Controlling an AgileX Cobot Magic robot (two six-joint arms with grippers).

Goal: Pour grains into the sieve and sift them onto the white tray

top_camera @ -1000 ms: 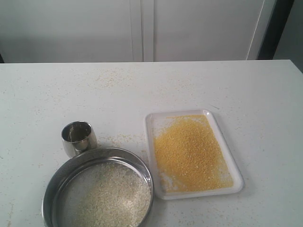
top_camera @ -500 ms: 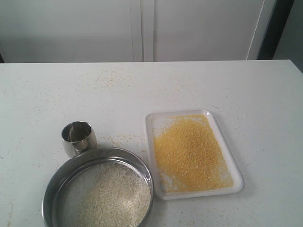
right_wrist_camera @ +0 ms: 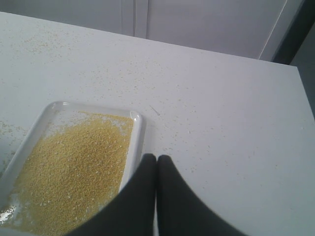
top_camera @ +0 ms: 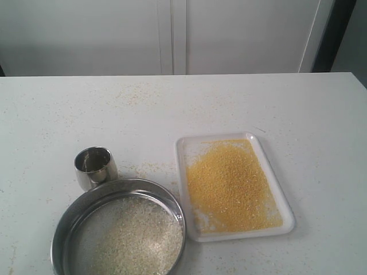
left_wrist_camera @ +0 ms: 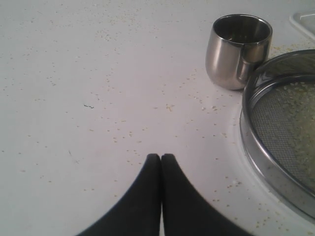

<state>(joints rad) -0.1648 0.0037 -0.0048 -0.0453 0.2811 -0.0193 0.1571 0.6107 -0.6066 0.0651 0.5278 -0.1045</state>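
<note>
Lying sorted in two lots, grains: fine golden meal spread over most of the white tray; coarser pale grains held back on the mesh of the sieve.

Sieve: set down on the table, close beside the tray's left edge; contact not clear.

Change over the last second: none, every item lies as it did. Judged: pouring and sifting look complete, nothing left to handle.

Steel cup: upright, just behind the sieve, no grains seen inside.

Stray granules: scattered across the table.

Left gripper: fingers pressed together, empty, above bare table.

Right gripper: likewise closed on nothing, by the tray's edge.
</note>
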